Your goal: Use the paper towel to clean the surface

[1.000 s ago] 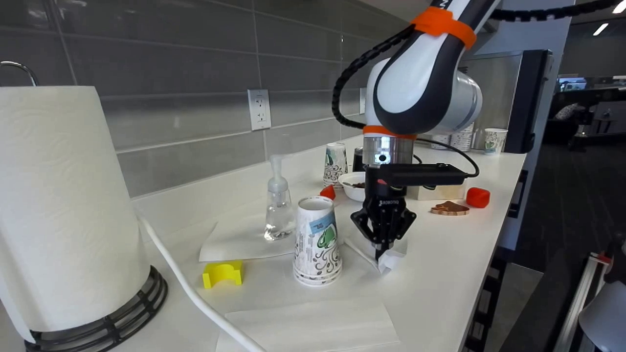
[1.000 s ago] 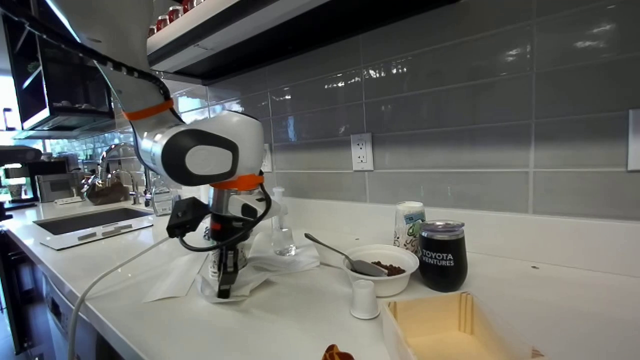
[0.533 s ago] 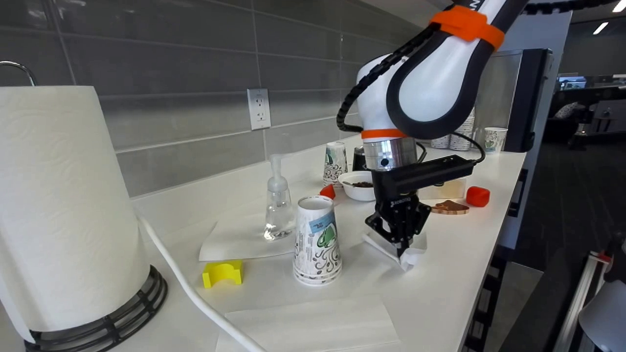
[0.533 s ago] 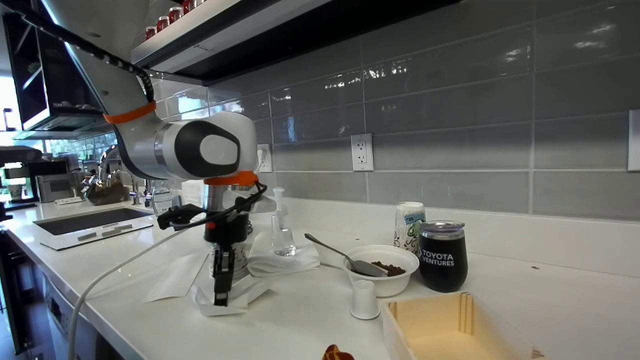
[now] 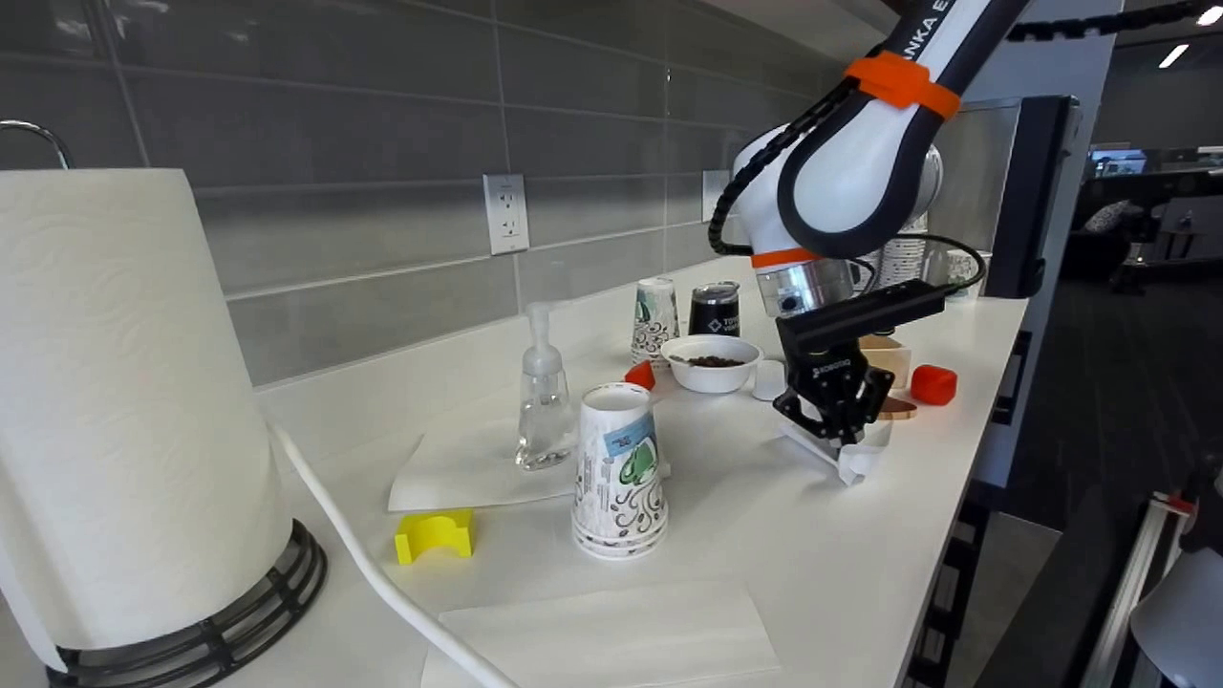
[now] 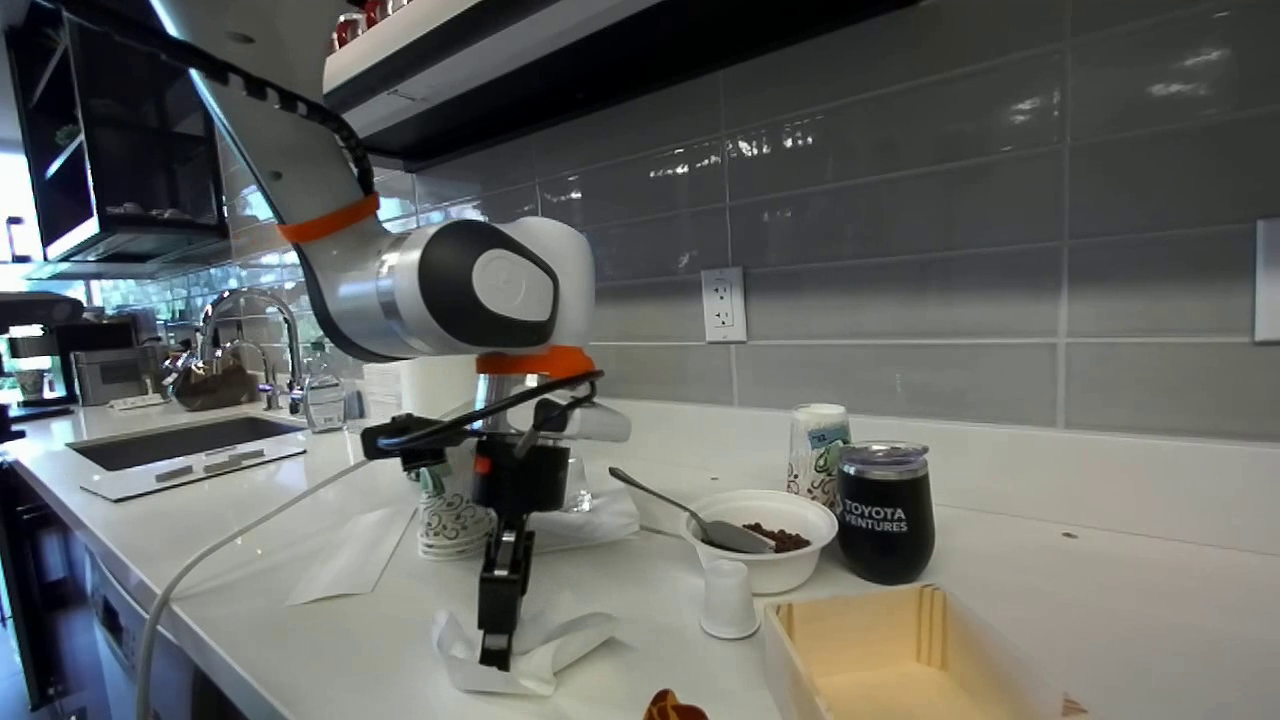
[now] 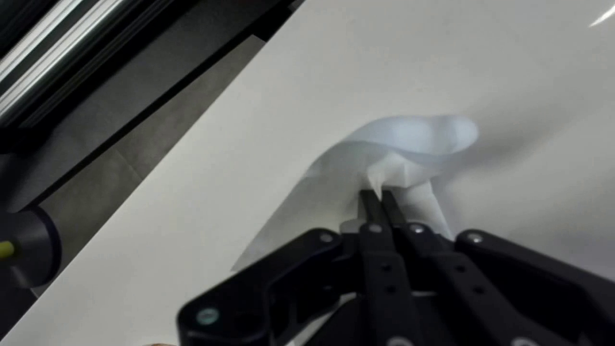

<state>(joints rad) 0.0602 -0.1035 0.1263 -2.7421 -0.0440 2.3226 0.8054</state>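
Note:
A crumpled white paper towel (image 6: 575, 645) lies on the white counter (image 6: 340, 660). My gripper (image 6: 496, 660) points down with its fingertips pressed into the middle of the towel. In the wrist view the gripper (image 7: 381, 194) has its fingers close together, with a fold of the towel (image 7: 396, 170) pinched between the tips. The towel's edges spread out around the fingers, and its far edge curls up. In an exterior view the gripper (image 5: 841, 441) is tilted, and the towel (image 5: 865, 457) hangs at its tips near the counter's front edge. The surface under the towel is hidden.
A white bowl (image 6: 705, 555) with a spatula, a small white cup (image 6: 729, 605), a black tumbler (image 6: 886, 530) and a wooden box (image 6: 850, 660) stand nearby. A cup stack (image 5: 619, 478), soap dispenser (image 5: 545, 411), flat sheet (image 5: 611, 631) and towel roll (image 5: 124, 411) stand or lie farther off.
My gripper has dragged the paper towel along the counter, away from the cup stack and toward the wooden box. The gripper has tilted more. It stays closed on the towel.

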